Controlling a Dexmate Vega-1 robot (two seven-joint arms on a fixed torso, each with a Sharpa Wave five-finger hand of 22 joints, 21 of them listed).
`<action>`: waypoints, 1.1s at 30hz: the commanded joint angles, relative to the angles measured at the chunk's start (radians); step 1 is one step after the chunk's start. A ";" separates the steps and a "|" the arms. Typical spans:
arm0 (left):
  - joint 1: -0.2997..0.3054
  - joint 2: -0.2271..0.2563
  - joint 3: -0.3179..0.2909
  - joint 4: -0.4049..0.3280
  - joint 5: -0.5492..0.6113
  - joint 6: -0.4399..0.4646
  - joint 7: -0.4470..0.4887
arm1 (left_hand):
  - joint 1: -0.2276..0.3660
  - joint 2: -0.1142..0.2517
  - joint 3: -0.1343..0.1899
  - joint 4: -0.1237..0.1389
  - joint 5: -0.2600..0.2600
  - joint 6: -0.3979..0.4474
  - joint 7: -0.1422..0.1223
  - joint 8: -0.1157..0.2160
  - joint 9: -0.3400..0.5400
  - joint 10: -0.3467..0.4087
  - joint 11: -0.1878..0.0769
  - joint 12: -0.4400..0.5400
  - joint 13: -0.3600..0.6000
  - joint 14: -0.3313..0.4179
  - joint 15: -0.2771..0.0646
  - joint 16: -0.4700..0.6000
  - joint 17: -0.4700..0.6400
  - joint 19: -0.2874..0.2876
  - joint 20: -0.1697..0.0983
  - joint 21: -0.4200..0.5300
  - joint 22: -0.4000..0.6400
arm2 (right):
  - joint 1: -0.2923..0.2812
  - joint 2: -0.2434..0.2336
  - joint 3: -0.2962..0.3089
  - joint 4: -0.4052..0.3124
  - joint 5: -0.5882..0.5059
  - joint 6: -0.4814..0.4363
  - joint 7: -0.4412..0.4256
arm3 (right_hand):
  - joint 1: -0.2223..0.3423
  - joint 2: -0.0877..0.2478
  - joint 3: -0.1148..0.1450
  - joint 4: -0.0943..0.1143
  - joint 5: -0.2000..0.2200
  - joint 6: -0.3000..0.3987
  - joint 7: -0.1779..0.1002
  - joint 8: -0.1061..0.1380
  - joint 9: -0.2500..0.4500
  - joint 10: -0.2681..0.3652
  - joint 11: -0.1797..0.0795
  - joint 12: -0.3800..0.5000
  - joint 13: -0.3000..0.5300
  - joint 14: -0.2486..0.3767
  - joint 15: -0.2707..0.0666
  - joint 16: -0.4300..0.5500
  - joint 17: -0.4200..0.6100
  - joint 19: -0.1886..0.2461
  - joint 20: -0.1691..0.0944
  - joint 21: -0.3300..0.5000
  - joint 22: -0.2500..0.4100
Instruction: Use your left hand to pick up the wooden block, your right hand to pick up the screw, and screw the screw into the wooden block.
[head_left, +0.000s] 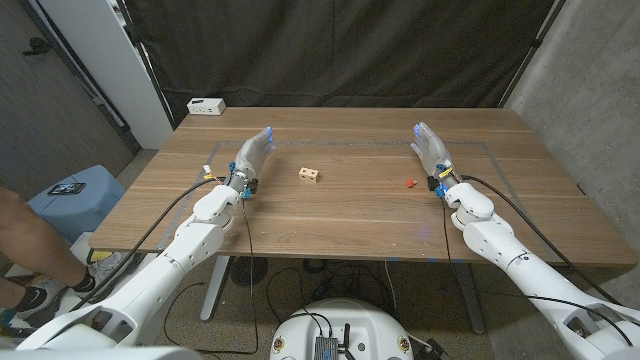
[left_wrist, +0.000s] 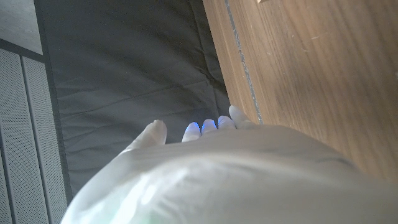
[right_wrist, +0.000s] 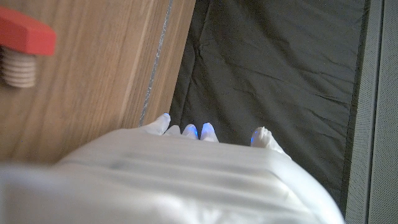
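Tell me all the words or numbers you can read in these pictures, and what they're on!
There are none I can read.
White box at the table's far corner: dark marks on its front, too small to read.
Wooden block: dark holes, no letters.
Screw: red head, no writing, also in the right wrist view.

A black curtain (head_left: 340, 50) hangs behind the wooden table (head_left: 350, 215).

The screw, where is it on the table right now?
In the head view the screw lies on the table's right half, just inboard of the right hand, well apart from the wooden block near the middle.
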 joint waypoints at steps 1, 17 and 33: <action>0.018 0.039 -0.010 -0.041 0.018 0.008 0.007 | 0.009 0.015 0.004 -0.006 0.007 0.010 -0.005 0.001 0.002 0.001 -0.010 0.005 0.005 -0.002 0.003 0.005 0.004 -0.005 0.001 -0.003 0.002 | -0.004 0.006 -0.009 -0.014 -0.016 0.006 -0.012 | 0.009 0.007 0.007 0.001 0.005 0.006 -0.003 0.007 0.004 0.000 -0.008 0.007 0.001 -0.006 -0.018 0.007 0.004 0.001 -0.055 0.004 0.003; 0.002 0.138 0.015 -0.129 0.148 0.057 0.031 | 0.026 0.007 0.004 -0.039 0.010 0.003 -0.021 -0.003 0.001 0.008 -0.030 0.004 0.005 -0.013 0.007 0.001 0.004 -0.009 0.003 -0.022 0.002 | 0.024 -0.005 -0.016 0.000 -0.037 -0.001 -0.006 | 0.011 0.005 0.008 -0.001 0.004 0.005 -0.003 0.007 0.004 -0.001 -0.008 0.008 0.001 -0.007 -0.018 0.008 0.004 0.001 -0.054 0.005 0.003; -0.008 0.234 0.026 -0.229 0.286 0.097 0.045 | 0.050 0.002 0.000 -0.081 0.012 -0.002 -0.039 -0.006 0.000 0.007 -0.055 -0.002 0.004 -0.049 0.026 -0.005 0.005 -0.024 0.008 -0.054 0.003 | 0.012 -0.021 -0.010 -0.017 -0.029 -0.003 0.007 | 0.004 0.001 0.005 0.002 0.003 0.001 -0.005 0.006 0.004 -0.004 -0.008 0.007 0.001 -0.011 -0.019 0.009 0.006 0.000 -0.052 0.005 0.003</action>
